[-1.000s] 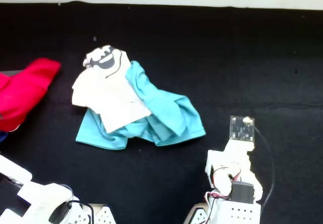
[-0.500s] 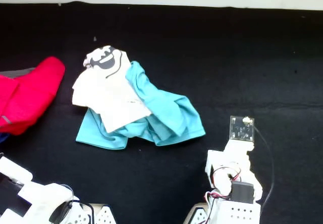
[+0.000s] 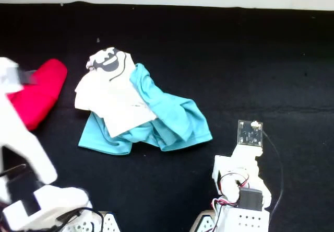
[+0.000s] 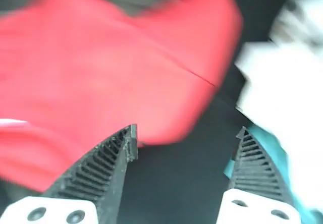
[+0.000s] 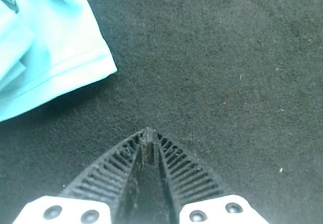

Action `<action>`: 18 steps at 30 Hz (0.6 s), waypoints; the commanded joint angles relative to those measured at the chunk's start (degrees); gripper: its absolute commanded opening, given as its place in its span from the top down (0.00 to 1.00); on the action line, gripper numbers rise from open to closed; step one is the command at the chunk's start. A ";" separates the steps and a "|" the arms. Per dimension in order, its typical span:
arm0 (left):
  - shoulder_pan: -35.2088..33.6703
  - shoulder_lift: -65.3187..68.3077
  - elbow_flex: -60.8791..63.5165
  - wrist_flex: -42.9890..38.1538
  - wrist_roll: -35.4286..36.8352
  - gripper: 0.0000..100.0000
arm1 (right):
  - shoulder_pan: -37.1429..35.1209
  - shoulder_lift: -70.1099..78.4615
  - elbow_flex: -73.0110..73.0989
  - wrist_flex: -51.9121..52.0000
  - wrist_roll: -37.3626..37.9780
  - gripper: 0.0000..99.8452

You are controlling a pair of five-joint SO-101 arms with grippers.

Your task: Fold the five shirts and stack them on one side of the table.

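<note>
The left gripper (image 4: 186, 130) hung wide apart over the red shirt (image 4: 101, 67) at the left edge of the desk (image 3: 235, 59), on its way to the white shirt. The white shirt (image 3: 112, 93) lay crumpled on the teal shirt (image 3: 172, 119) mid-desk, unfolded. The right gripper (image 5: 147, 133), pinched closed and empty, sat parked nearby.

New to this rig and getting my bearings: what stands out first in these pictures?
A white shirt lies crumpled on a turquoise shirt in the middle of the black table. At the table's left edge a red shirt lies bunched, with the left arm's jaws open close to it. The right arm's jaws are shut.
</note>
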 commanded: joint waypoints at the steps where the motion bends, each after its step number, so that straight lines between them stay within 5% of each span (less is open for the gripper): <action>1: 15.96 -1.98 8.22 0.44 4.57 0.70 | -0.48 -0.75 7.25 0.48 -0.62 0.99; 7: 26.86 -1.98 28.26 -18.90 16.62 0.70 | -0.48 -0.75 7.25 0.48 -0.62 0.99; 18: 29.32 1.89 45.05 -42.81 17.32 0.70 | -0.48 -0.75 7.25 0.48 -0.62 0.99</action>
